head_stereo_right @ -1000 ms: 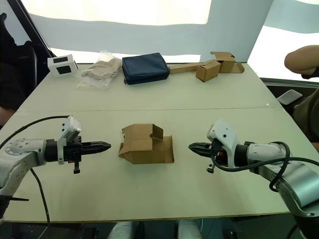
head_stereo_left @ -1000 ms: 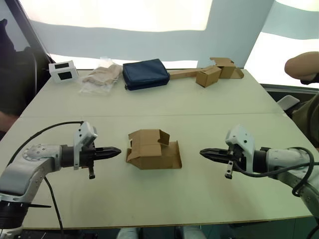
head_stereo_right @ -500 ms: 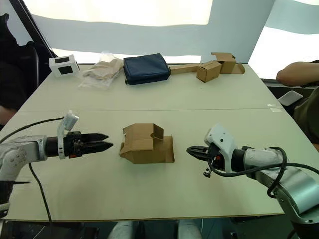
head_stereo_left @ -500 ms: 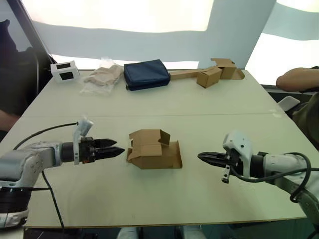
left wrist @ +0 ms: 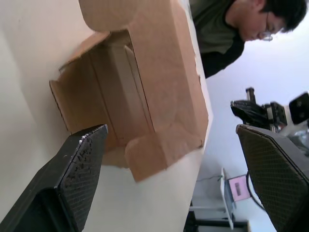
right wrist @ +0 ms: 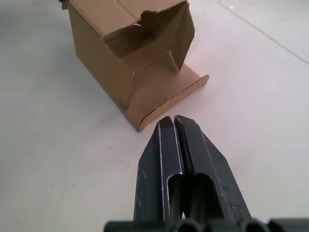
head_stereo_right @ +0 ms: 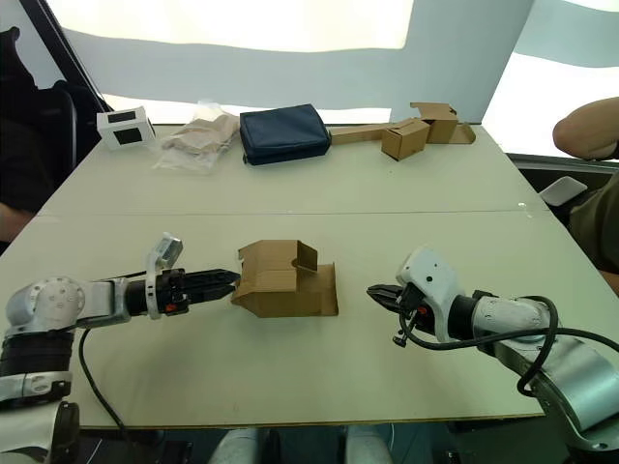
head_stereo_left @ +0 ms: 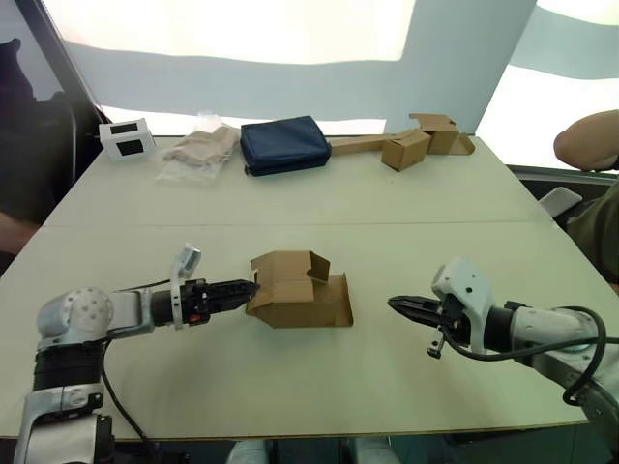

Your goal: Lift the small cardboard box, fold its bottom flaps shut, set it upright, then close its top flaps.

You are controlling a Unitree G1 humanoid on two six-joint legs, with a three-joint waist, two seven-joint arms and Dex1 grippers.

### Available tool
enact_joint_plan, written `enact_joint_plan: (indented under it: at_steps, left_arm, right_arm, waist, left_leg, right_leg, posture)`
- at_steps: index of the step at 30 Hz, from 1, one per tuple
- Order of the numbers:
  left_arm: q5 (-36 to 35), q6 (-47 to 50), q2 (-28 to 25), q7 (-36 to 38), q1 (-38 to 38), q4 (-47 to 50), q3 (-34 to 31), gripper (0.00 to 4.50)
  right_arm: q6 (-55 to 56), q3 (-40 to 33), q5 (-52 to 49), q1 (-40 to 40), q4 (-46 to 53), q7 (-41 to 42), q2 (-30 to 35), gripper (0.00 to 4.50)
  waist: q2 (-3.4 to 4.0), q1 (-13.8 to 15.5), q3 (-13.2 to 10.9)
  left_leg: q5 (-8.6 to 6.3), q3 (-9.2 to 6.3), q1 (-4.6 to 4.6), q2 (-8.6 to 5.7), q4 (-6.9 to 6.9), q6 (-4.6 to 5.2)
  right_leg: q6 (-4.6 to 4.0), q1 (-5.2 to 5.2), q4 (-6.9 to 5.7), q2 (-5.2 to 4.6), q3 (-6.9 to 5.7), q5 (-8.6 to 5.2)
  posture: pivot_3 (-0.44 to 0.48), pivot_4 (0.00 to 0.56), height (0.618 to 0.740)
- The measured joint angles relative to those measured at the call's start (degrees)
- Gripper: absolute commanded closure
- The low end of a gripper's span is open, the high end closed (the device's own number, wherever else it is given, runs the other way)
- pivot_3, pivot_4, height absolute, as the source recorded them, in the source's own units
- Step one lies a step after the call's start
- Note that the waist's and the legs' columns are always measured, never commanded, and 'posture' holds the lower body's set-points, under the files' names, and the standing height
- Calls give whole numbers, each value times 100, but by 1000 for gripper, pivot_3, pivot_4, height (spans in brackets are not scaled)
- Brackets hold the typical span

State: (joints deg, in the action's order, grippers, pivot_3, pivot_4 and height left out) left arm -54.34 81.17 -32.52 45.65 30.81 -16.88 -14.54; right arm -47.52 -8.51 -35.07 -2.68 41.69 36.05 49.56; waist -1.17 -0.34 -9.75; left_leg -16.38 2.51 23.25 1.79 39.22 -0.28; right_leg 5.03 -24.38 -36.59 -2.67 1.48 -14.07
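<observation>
The small cardboard box (head_stereo_left: 295,288) lies on its side in the middle of the near table, plain brown. Flaps stand open at both ends, and one long flap (head_stereo_left: 334,302) lies flat on the table toward my right. I cannot tell which end holds the bottom flaps and which the top flaps. My left gripper (head_stereo_left: 249,287) is open, its tips at the box's left end; in the left wrist view the fingers (left wrist: 79,164) stand wide apart around the open end (left wrist: 120,96). My right gripper (head_stereo_left: 395,304) is shut and empty, a short way right of the box (right wrist: 111,53).
At the table's far side lie a white device (head_stereo_left: 126,138), a clear plastic bag (head_stereo_left: 198,150), a navy pouch (head_stereo_left: 283,143) and small brown boxes joined by a cardboard strip (head_stereo_left: 416,142). A person's arm (head_stereo_left: 585,135) shows at the right edge.
My left gripper has opened and moved right, up to the box's left end. The right gripper has stayed shut and barely shifted. The box has not moved.
</observation>
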Motion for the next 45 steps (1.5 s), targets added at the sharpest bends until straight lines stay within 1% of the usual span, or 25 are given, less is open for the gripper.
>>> enact_joint_plan:
  at_steps: [3,7,12,17,21,23,26,27,28,30,31,32,33,34,40,42,45]
  left_arm:
    - [267,-258,287,68,259,-472,290,96]
    - [484,-503,452,268,550,-854,463,96]
    - [726,-780,668,518,814,-1309,603,96]
    - [912,-918,692,797,1035,-1605,701,96]
    - [996,-927,705,973,1044,-1648,716,96]
    - [1007,-923,707,1053,1046,-1660,716,602]
    - [1015,-896,698,1112,1044,-1622,718,1589]
    - [1016,-891,688,1137,1044,-1592,719,2026]
    - [1016,-882,676,1143,1043,-1574,718,2337]
    - [1015,-807,627,1143,1033,-1530,711,3136]
    - [1014,-779,595,1143,1011,-1472,699,3411]
    - [1001,-757,573,1146,1004,-1435,689,3937]
    - [991,-723,554,1147,999,-1392,672,4303]
    - [979,-653,537,1146,986,-1310,649,4464]
    - [809,-354,462,998,833,-854,379,4464]
    - [714,-294,410,913,805,-459,205,4464]
    - [614,-490,358,892,749,285,162,4464]
  right_arm:
    - [-77,1,-14,-6,61,-151,-129,4500]
    - [-174,-11,-26,4,136,-247,-129,4500]
    - [-311,-189,-139,96,330,-324,-125,4500]
    - [-475,-363,-259,206,488,-434,-125,4500]
    - [-526,-372,-336,246,535,-483,-125,4500]
    - [-550,-372,-346,246,536,-511,-125,4500]
    - [-559,-372,-356,245,536,-535,-124,4500]
    - [-560,-372,-364,245,536,-536,-124,4500]
    - [-560,-372,-371,245,536,-537,-124,4500]
    - [-560,-372,-382,241,536,-536,-121,4500]
    - [-560,-372,-385,240,536,-535,-121,4500]
    - [-559,-372,-386,237,536,-535,-120,4500]
    - [-559,-371,-387,225,535,-534,-121,4500]
    - [-557,-369,-385,205,533,-534,-120,4500]
    - [-524,-313,-361,70,488,-529,-126,4500]
    - [-452,-283,-331,-69,386,-547,-193,4500]
    - [-347,-147,-278,-351,193,-660,-419,4500]
  waist:
    - [-1,-13,1]
    - [-2,-31,0]
    - [-2,-20,0]
    - [-3,-22,0]
    - [-3,-28,0]
    - [-3,-26,0]
    - [-3,-26,0]
    - [-3,-26,0]
    - [-3,-26,0]
    - [-3,-27,0]
    - [-3,-27,0]
    - [-3,-27,0]
    - [-3,-28,0]
    - [-3,-29,0]
    - [-4,-38,-1]
    - [-4,-33,-1]
    - [-4,-28,-1]
  left_leg:
    - [0,1,5,-1,-1,0]
    - [0,0,6,1,-2,1]
    - [0,-1,4,0,-1,1]
    - [0,-1,5,0,-2,1]
    - [0,-4,4,1,-2,1]
    - [0,-4,5,1,-2,1]
    - [0,-4,5,1,-2,1]
    - [0,-4,5,1,-2,1]
    - [0,-5,5,1,-2,1]
    - [0,-5,5,1,-2,1]
    - [0,-6,5,1,-2,1]
    - [0,-6,5,1,-2,1]
    - [0,-6,5,1,-2,1]
    - [0,-6,5,1,-2,1]
    - [0,-7,5,3,-2,1]
    - [0,-7,5,4,-2,1]
    - [0,-6,5,4,-2,1]
  right_leg:
    - [4,-3,3,0,1,2]
    - [12,-7,0,3,0,7]
    - [2,-7,-7,3,0,1]
    - [3,-7,-5,1,1,2]
    - [3,-8,-6,3,0,2]
    - [3,-8,-6,3,0,2]
    - [3,-7,-6,2,0,2]
    - [3,-8,-6,2,0,2]
    - [3,-8,-6,2,0,2]
    - [3,-8,-6,2,0,2]
    - [3,-8,-6,2,0,2]
    - [3,-8,-6,2,0,2]
    - [3,-8,-6,2,0,2]
    - [4,-8,-6,2,0,2]
    - [4,-9,-6,2,0,2]
    - [4,-9,-7,2,0,2]
    - [4,-9,-7,-2,1,2]
  posture:
    - [0,150,740]
    - [0,150,740]
    - [0,150,740]
    - [0,150,740]
    - [0,150,740]
    - [0,150,740]
    - [0,150,740]
    - [0,150,740]
    - [0,150,740]
    - [0,150,740]
    - [0,150,740]
    - [0,150,740]
    - [0,150,740]
    - [0,150,740]
    - [0,150,740]
    - [0,150,740]
    - [0,150,740]
